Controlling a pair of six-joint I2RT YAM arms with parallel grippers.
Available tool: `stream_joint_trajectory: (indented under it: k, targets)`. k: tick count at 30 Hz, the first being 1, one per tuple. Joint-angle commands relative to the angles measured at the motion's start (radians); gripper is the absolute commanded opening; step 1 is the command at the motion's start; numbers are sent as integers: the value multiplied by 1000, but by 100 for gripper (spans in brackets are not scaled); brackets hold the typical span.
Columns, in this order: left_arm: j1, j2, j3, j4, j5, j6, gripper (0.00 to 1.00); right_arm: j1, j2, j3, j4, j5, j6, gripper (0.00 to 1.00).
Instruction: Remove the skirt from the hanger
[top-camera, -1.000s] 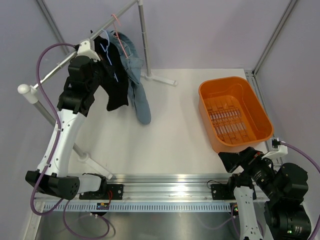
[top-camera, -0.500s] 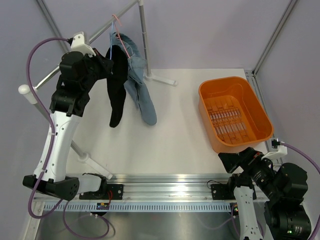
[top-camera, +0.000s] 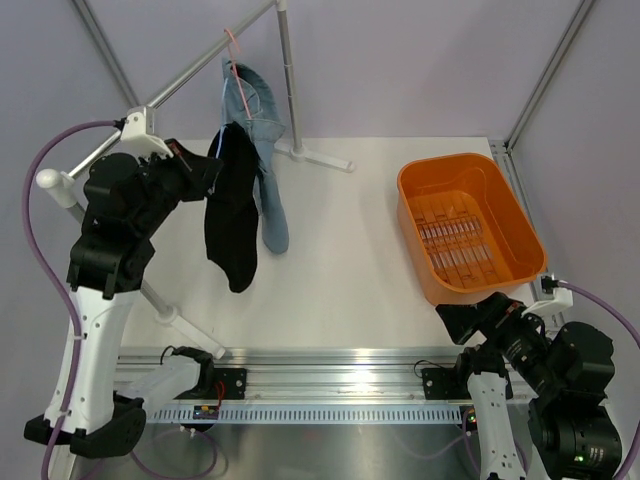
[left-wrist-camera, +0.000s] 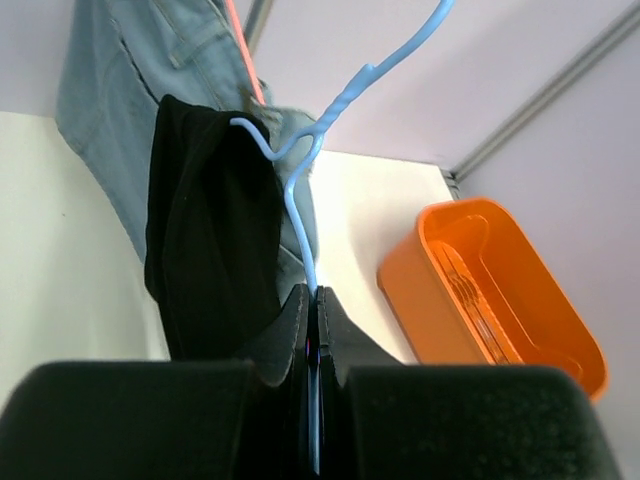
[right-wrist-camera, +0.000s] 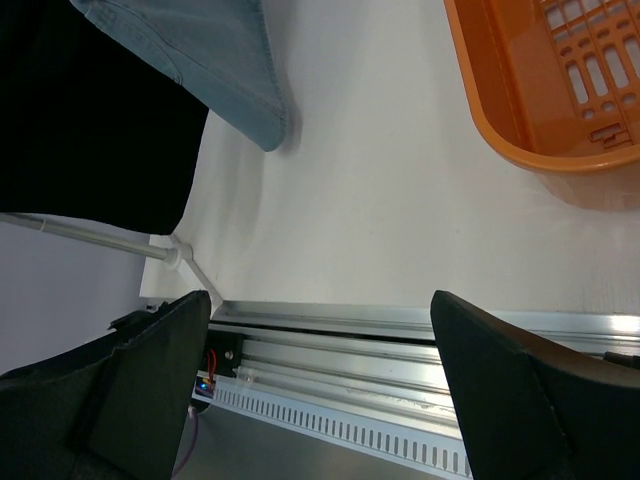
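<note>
A black skirt (top-camera: 232, 215) hangs from a thin blue hanger (left-wrist-camera: 300, 195) and droops over the white table. My left gripper (left-wrist-camera: 312, 291) is shut on the hanger's wire just below its neck, with the skirt (left-wrist-camera: 210, 240) to the left of the fingers. In the top view the left gripper (top-camera: 196, 170) is held high, just in front of the clothes rail (top-camera: 180, 85). The hanger's hook runs out of the top of the left wrist view. My right gripper (right-wrist-camera: 320, 296) stands open and empty, high over the table's near edge at the right (top-camera: 466, 322).
A blue denim garment (top-camera: 262, 140) hangs on a pink hanger (top-camera: 233, 38) from the rail, touching the skirt. The rack's legs (top-camera: 180, 325) stand on the left of the table, its upright foot (top-camera: 322, 158) at the back. An orange basket (top-camera: 470, 162) sits at the right.
My left arm has drawn back toward the near left with the hanger. The skirt has swung away from the rail and now hangs nearer the front of the table. The right arm stayed still.
</note>
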Motion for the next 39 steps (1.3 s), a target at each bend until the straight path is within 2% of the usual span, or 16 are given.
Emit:
stream_joint_trajectory:
  k: [1, 3, 8, 10, 14, 17, 20, 23, 24, 25, 27, 28, 30, 31, 32, 39]
  targets:
    - [-6, -66, -28, -4, 119, -16, 0, -5, 38, -21, 30, -55, -5, 100]
    - [-6, -141, -78, 3, 168, -54, 0, -5, 57, -50, 52, -116, 32, 99]
    - [-6, -318, -320, 58, 411, -183, 0, -5, 130, -78, 208, -219, 115, 99]
    - [-6, -355, -391, 116, 518, -234, 0, -5, 170, -60, 266, -254, 135, 99]
    - [-20, -431, -535, 183, 629, -349, 0, -5, 276, -14, 369, -317, 184, 99]
    - [-21, -464, -549, 172, 679, -372, 0, -5, 310, -5, 457, -366, 256, 99]
    - [-23, -473, -554, 189, 736, -418, 0, -2, 336, 0, 480, -366, 256, 98]
    - [-25, -479, -554, 209, 750, -464, 0, 58, 380, -15, 501, -351, 244, 97]
    - [-26, -479, -554, 218, 750, -478, 0, 96, 402, 5, 497, -277, 224, 97]
    - [-26, -479, -551, 236, 749, -487, 0, 230, 426, 20, 492, -220, 216, 97]
    - [-26, -472, -549, 249, 745, -513, 0, 395, 515, 95, 488, -7, 191, 97]
    - [-28, -468, -549, 256, 742, -522, 0, 551, 550, 124, 483, 62, 185, 97]
    - [-29, -455, -546, 247, 733, -530, 0, 680, 650, 219, 471, 222, 168, 98]
    - [-29, -452, -540, 226, 724, -530, 0, 787, 697, 244, 471, 279, 167, 98]
    - [-31, -449, -539, 221, 724, -531, 0, 832, 713, 283, 475, 366, 167, 98]
    - [-34, -448, -535, 172, 748, -559, 0, 1073, 799, 301, 636, 494, 99, 94]
